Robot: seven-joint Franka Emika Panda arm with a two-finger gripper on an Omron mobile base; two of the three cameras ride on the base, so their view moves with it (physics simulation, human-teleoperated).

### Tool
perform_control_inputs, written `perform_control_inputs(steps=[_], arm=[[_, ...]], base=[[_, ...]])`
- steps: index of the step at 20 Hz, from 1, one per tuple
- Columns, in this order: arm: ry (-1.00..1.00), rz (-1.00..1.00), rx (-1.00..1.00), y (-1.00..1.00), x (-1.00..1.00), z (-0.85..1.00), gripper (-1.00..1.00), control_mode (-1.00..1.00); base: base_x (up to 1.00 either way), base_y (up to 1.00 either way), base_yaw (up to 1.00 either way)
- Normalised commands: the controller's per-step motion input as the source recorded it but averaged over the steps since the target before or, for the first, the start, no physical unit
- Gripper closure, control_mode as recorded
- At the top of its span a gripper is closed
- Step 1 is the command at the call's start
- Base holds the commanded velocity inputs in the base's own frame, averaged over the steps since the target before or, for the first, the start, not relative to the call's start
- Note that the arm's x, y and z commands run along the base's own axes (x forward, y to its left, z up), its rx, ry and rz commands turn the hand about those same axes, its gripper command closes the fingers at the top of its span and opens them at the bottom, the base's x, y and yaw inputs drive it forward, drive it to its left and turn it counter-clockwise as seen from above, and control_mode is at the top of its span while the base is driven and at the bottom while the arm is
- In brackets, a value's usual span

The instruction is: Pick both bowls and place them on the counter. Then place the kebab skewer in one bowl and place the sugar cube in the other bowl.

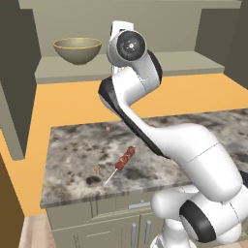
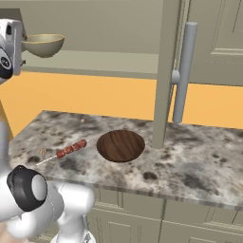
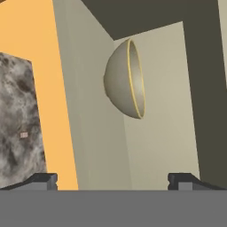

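Note:
The deep beige bowl stands on the olive-grey shelf, ahead of my open gripper, which holds nothing and is well short of it. The dark brown bowl rests upright on the counter; in the left base view my arm covers it. Left of that bowl lies the kebab skewer, flat on the stone. The sugar cube sits near the counter's far edge.
An orange surface separates the counter from the shelf. An open cabinet door with a long grey handle hangs over the counter, right of the brown bowl. A dark cabinet wall stands at the left.

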Motion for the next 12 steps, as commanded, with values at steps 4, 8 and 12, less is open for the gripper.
perform_control_inputs(steps=[4, 8, 12], arm=[[0.00, 0.00, 0.00, 0.17, 0.43, 0.00, -1.00, -1.00], [0.02, 0.00, 0.00, 0.18, 0.41, 0.00, -1.00, -1.00], [0.03, 0.00, 0.00, 0.20, 0.33, -0.01, -1.00, -1.00]], base=[[0.00, 0.00, 0.00], [0.00, 0.00, 0.00], [0.00, 0.00, 0.00]])
